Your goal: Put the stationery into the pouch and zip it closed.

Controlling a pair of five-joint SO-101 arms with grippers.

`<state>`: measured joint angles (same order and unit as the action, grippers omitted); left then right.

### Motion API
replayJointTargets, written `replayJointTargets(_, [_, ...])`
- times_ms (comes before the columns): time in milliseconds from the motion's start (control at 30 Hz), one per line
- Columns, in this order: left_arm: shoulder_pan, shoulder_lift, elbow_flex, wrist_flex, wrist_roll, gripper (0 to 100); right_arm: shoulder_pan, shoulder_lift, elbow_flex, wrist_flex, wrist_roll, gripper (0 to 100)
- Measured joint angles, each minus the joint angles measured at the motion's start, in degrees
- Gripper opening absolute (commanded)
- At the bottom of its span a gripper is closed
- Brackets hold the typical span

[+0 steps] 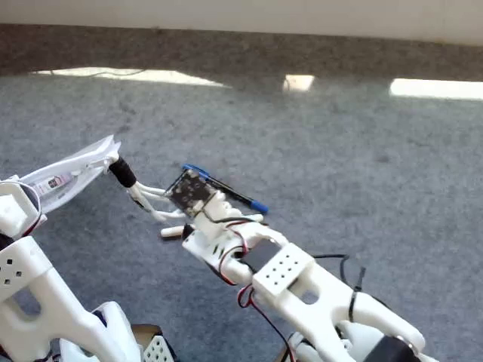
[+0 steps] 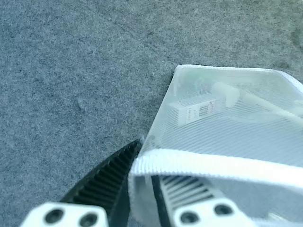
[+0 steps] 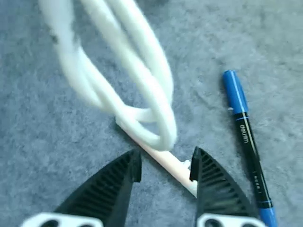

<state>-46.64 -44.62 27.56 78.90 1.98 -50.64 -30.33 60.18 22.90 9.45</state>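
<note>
The pouch (image 2: 227, 118) is held up off the worktop (image 1: 339, 151) by the left end effector (image 2: 142, 166), which is clamped on its white rim. A small boxed item and a white piece already lie inside the mesh. From a black end at the pouch's corner, a looped white cord (image 3: 142, 85) hangs down to the worktop.

Just under the loops lies a thin white stick (image 3: 176, 170), flat on the worktop. It sits right between the spread, empty jaws of the right end effector (image 3: 166, 160), with its long axis slanting across the gap rather than square to it. A blue-capped pen (image 3: 246, 137) lies just beside, apart from the stick.

The right arm is much the nearer. To my eye the stick is the next pick, and the cord crowding the jaws may snag.
</note>
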Motion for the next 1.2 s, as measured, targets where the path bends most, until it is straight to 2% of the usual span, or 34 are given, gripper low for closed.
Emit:
replayJointTargets(567, [0.0,0.0,0.0,0.0,0.0,1,-0.5,24.0,-12.8,0.0,0.5,16.3])
replayJointTargets(767, [0.0,0.0,0.0,0.0,0.0,1,-0.4,29.2,-15.0,-0.4,6.9,15.9])
replayJointTargets(833, [0.0,0.0,0.0,0.0,0.0,1,-0.4,30.3,-15.3,-0.5,8.3,13.6])
replayJointTargets(967, [0.0,0.0,0.0,0.0,0.0,1,-0.4,30.8,-15.7,-0.4,9.1,0.0])
replayJointTargets(1200, [0.0,0.0,0.0,0.0,0.0,1,-0.4,30.8,-15.7,-0.4,9.1,0.4])
